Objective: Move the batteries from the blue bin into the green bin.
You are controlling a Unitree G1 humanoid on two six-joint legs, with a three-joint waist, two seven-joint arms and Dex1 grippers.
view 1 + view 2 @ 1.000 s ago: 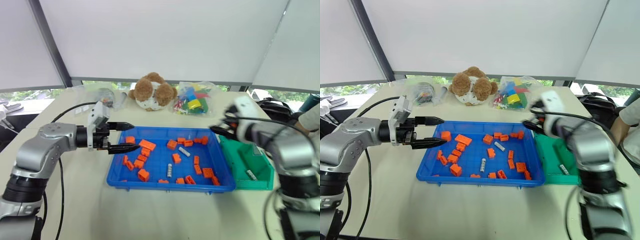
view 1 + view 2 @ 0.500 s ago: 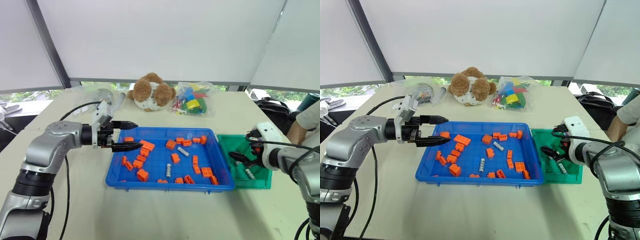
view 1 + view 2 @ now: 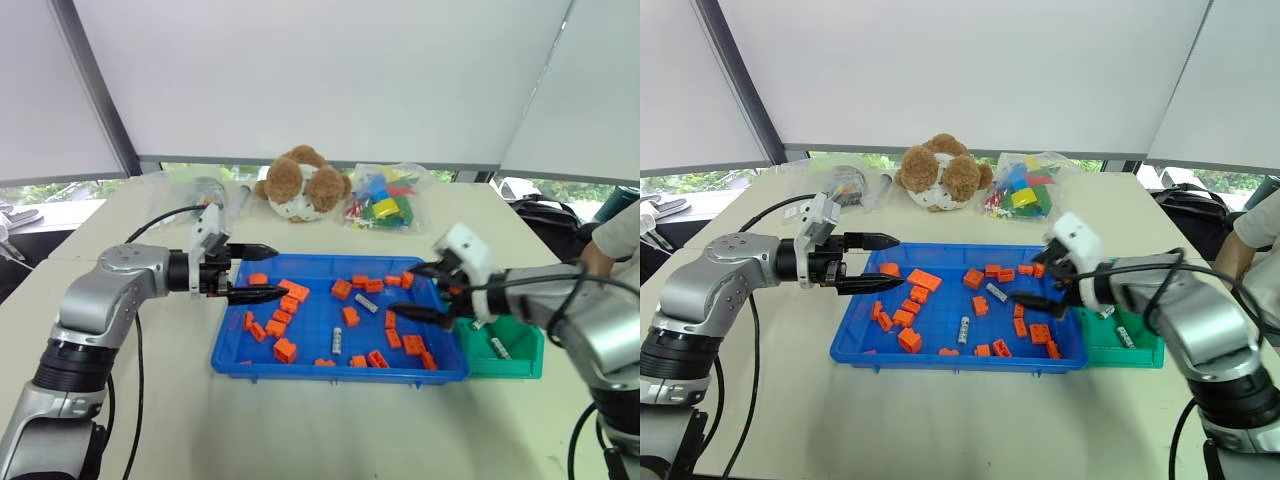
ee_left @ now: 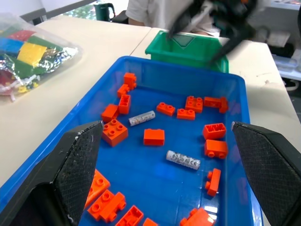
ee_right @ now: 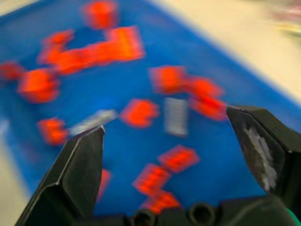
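Note:
The blue bin [image 3: 330, 372] lies mid-table, holding many orange bricks [image 3: 294, 290] and two silver batteries [image 3: 369, 303] [image 3: 338, 342]. The left wrist view shows both batteries [image 4: 141, 118] [image 4: 183, 160] on the blue floor. The green bin [image 3: 510, 366] stands against its right side with two batteries [image 3: 502, 348] inside. My left gripper [image 3: 268, 272] is open and empty, hovering level over the blue bin's left rim. My right gripper [image 3: 405, 292] is open and empty above the blue bin's right part, close to the nearer battery [image 5: 176, 116].
A teddy bear [image 3: 305, 185], a clear bag of coloured bricks [image 3: 385, 197] and another clear bag [image 3: 205, 190] lie behind the bins. A person [image 3: 620, 235] sits at the far right edge, beside a black bag [image 3: 545, 215].
The right gripper dipped into the green bin, opened, then swung left to hang over the blue bin's right part. The left gripper stayed where it was.

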